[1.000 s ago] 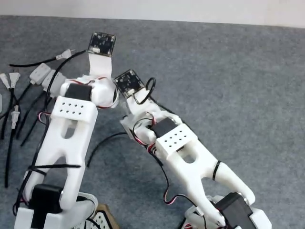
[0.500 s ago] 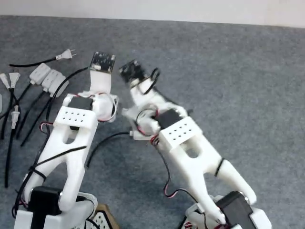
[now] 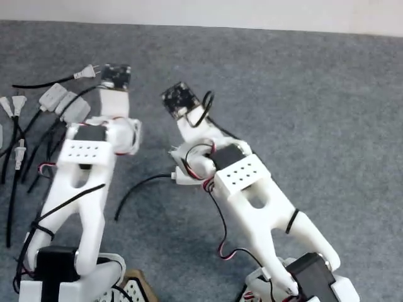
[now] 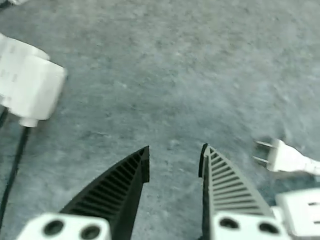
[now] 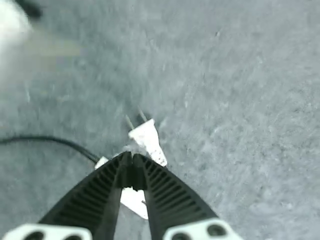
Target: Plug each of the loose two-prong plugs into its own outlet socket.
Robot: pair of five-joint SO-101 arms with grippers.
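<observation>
Where the two white arms rise from the near edge of the table, the right arm [image 3: 242, 179] leans toward the middle of the grey mat [image 3: 302, 94] and the left arm [image 3: 85, 154] toward the far left corner.

Nearest is the right gripper [image 5: 132, 159]. Its fingers are drawn together to a sliver, and a white two-prong plug [image 5: 146, 136] lies just past the tips, prongs pointing away from the arm. The plug appears to lie on the mat beyond them. The black cord [image 5: 50, 141] of the white socket block beside it trails off to one side across the mat.

Farther out, the left gripper [image 4: 174, 148] hangs over bare mat with its fingers spread moderately apart and nothing between them. A white socket block [image 4: 27, 85] lies on one side of it, well apart. A loose plug [image 4: 282, 159] lies on the other side, near but not touching, next to a second block [image 4: 302, 205].

Farthest off, at the far left of the table, lie the paired outlet sockets [image 3: 63, 102], a corded plug [image 3: 85, 72] beyond them, and spare plugs [image 3: 7, 106] at the table's edge.

The step in hand appears to be grasping: one plug is close but not yet gripped. The next move calls for opening the right gripper and grasping it, then bringing it to a free socket with its prongs square to the slots. The open gripper could steady the light block against the push, which might otherwise slide it.
</observation>
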